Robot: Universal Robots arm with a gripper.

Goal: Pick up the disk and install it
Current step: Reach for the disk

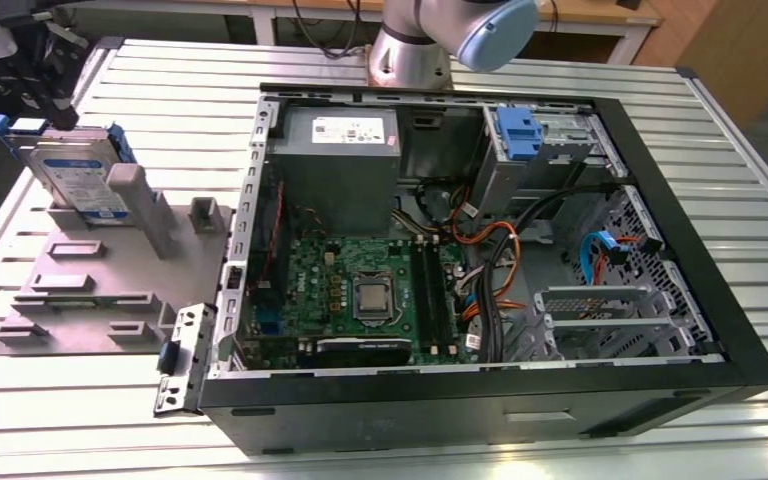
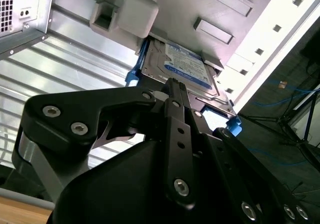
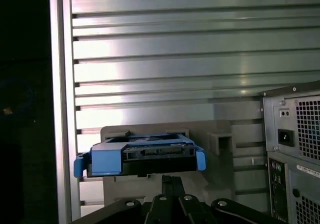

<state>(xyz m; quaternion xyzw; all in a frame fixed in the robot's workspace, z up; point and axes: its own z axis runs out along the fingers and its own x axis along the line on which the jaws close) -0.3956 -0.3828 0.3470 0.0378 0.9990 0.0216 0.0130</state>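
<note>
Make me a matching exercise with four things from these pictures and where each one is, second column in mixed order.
1 disk
2 power supply
3 blue bracket
4 processor

A on the green board
B in the grey holder outside the case
C inside, far end, exterior view's right
D inside, far end, exterior view's left

Pairs: 1-B, 2-D, 3-C, 4-A

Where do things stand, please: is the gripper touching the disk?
Cannot tell. In the second wrist view the gripper overlaps the edge of the disk, hiding any gap or contact between them.
</note>
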